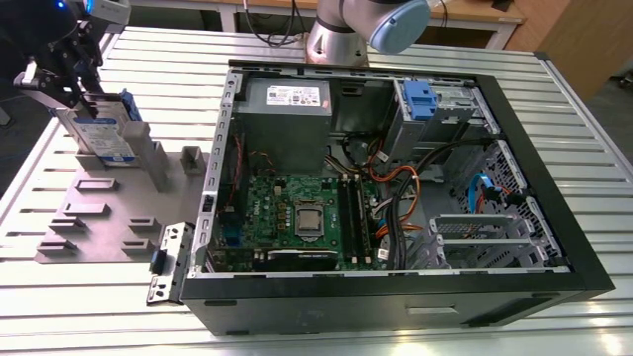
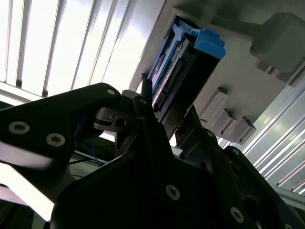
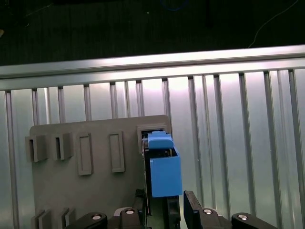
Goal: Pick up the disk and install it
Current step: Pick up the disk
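Where the end effector [image 3: 164,206] reaches down in the first wrist view, its two black fingers [image 3: 190,205] sit against opposite sides of the disk [image 3: 164,174], closed on it. The disk stands on edge, its blue plastic bracket facing the camera. In the second wrist view the fingers flank the disk's edge, where a row of connector pins shows beside the blue frame.

The disk stands upright in a slot of a grey holder plate [image 1: 109,215], at the plate's far corner on the exterior view's left. Its white-and-blue label faces the exterior camera. The plate carries several other raised slots and lies flat on a slatted aluminium worktop [image 1: 59,297].

Just beside the plate, toward the exterior view's right, an open black computer case [image 1: 396,297] lies on its side. Inside it are a green motherboard [image 1: 296,215], a grey power-supply box [image 1: 287,100] and, further right, a blue latch [image 1: 420,100] on a metal cage. Beyond the case, the arm's silver base [image 1: 336,37] rises from the worktop.
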`<state>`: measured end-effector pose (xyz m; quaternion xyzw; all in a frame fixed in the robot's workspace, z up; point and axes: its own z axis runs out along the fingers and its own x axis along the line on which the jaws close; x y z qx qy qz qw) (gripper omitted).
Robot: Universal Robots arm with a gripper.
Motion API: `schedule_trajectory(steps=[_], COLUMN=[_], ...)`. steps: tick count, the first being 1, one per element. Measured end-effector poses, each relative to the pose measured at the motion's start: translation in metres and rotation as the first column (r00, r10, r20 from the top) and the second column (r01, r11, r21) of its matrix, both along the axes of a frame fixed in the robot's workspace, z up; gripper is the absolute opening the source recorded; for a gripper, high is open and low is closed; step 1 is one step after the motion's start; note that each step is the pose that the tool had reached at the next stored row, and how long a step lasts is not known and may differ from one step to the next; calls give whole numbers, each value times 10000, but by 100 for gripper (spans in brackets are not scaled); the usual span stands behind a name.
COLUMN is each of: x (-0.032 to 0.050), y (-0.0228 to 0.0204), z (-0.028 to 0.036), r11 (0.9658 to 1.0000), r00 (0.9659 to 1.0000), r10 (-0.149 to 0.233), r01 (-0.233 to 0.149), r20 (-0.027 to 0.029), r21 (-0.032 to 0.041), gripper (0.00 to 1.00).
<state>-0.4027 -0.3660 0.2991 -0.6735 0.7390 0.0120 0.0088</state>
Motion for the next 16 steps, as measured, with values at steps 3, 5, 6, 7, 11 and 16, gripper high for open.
schedule_trajectory(steps=[3, 5, 6, 7, 11, 16], x=[6, 13, 13, 13, 13, 14], y=[0, 0, 0, 0, 0, 0], z=[0, 0, 0, 0, 0, 0], r11=[10000, 10000, 10000, 10000, 10000, 10000], r00=[10000, 10000, 10000, 10000, 10000, 10000], r10=[3, 2, 2, 2, 3, 2], r01=[-3, -2, -2, -2, -3, -2], r20=[0, 0, 0, 0, 0, -1], r21=[0, 0, 0, 0, 0, -2], gripper=[45, 45, 45, 45, 45, 37])
